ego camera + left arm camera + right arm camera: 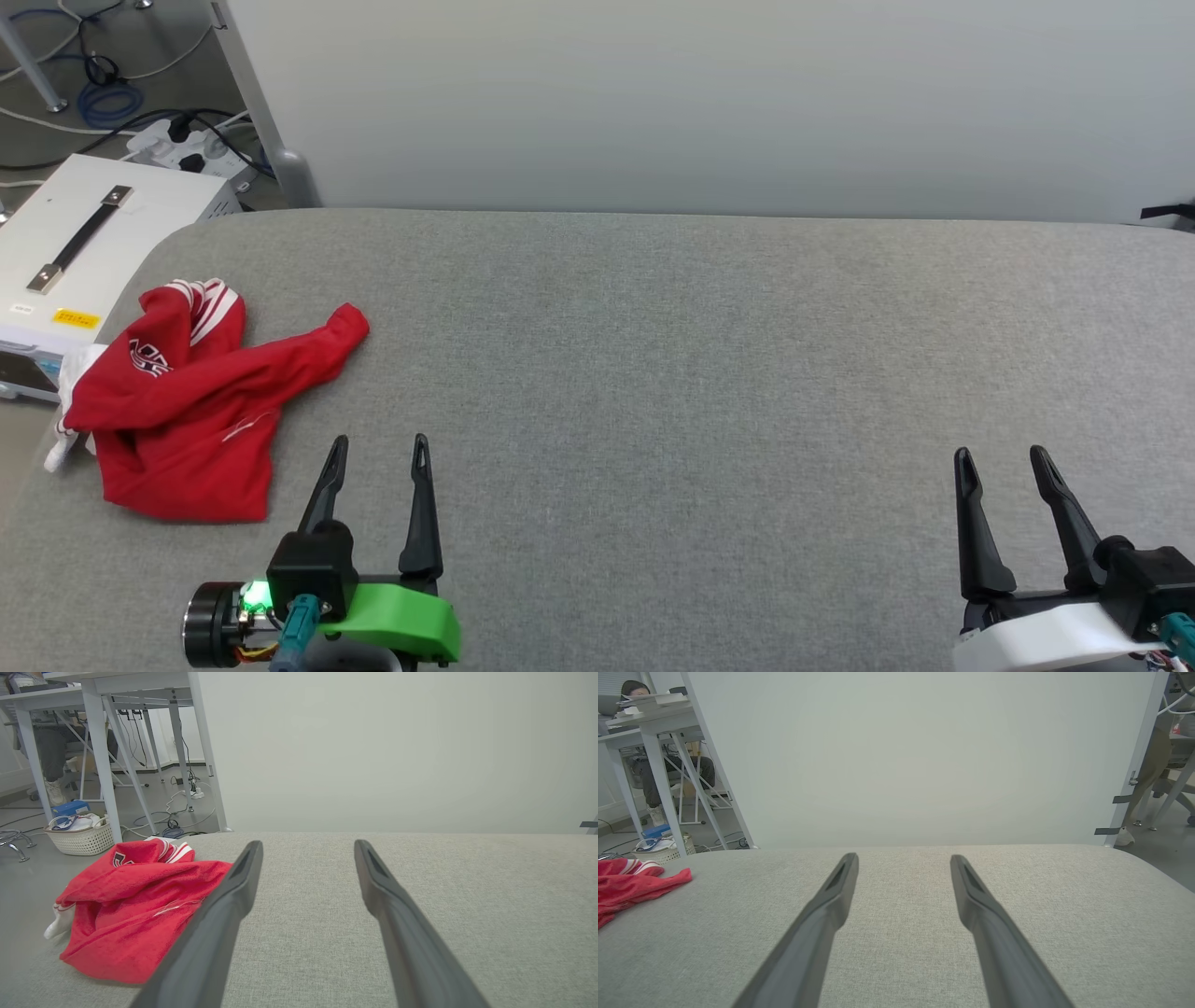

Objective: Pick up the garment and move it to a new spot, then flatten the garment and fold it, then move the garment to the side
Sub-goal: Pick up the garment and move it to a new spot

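At the left edge of the head view, the garment [187, 411] lies crumpled on the grey table [700, 373]. It is a red heap whose long axis runs from the lower left of the frame up to a tongue of cloth pointing to the upper right, and a white sleeve bunches at the table's rim. It sits just up and left of the left hand [378, 443], near but apart. The right hand [999, 453] is well apart at the lower right, so the left arm looks the one to reach. Both hands are released, fingers spread, holding nothing. The left wrist view puts the garment [135, 905] at the left of the frame, partly behind one of the fingers [224, 914], and shows the sleeve seeming to droop over the rim. The right wrist view catches the garment [630, 882] as a red strip at its far left edge.
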Available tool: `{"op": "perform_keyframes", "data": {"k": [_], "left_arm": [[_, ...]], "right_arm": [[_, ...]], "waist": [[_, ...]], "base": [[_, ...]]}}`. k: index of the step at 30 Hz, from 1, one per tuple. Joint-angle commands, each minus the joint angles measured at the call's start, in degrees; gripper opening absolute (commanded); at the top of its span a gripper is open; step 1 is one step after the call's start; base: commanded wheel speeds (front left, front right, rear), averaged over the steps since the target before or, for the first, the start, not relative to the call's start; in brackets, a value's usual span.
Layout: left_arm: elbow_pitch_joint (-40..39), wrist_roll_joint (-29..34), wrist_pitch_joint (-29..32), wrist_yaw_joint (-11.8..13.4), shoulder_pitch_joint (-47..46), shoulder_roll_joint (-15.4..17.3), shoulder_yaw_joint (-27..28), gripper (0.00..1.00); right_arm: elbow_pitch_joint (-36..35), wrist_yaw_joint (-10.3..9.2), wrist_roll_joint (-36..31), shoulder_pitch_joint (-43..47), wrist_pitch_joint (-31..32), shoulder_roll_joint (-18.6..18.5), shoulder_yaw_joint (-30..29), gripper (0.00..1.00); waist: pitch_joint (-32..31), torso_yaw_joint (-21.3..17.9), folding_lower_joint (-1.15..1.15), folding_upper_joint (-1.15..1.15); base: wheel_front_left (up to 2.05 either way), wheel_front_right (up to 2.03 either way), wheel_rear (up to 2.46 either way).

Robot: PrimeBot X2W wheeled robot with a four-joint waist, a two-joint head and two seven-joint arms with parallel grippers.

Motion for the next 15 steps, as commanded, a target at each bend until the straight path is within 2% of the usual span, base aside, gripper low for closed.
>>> {"op": "perform_keyframes", "data": {"k": [1,7,15], "left_arm": [[0.2,-0.6,-0.3,0.3,0.1,-0.3,0.0,1.00],[0.3,-0.9,-0.3,0.6,-0.6,-0.3,0.3,1.00],[0.5,-1.2,-0.3,0.7,-1.8,-0.3,1.4,1.00]], "right_arm": [[0.1,-0.04,0.4,0.6,-0.5,-0.1,0.1,1.00],[-0.1,-0.04,0.1,0.2,-0.5,-0.1,0.6,1.00],[-0.3,-0.04,-0.4,-0.5,-0.5,-0.1,1.2,1.00]], "waist": [[0.1,0.5,0.00,0.00],[0.9,3.0,0.00,0.00],[2.6,8.5,0.00,0.00]], "base": [[0.00,0.00,0.00],[0.00,0.00,0.00],[0.00,0.00,0.00]]}}
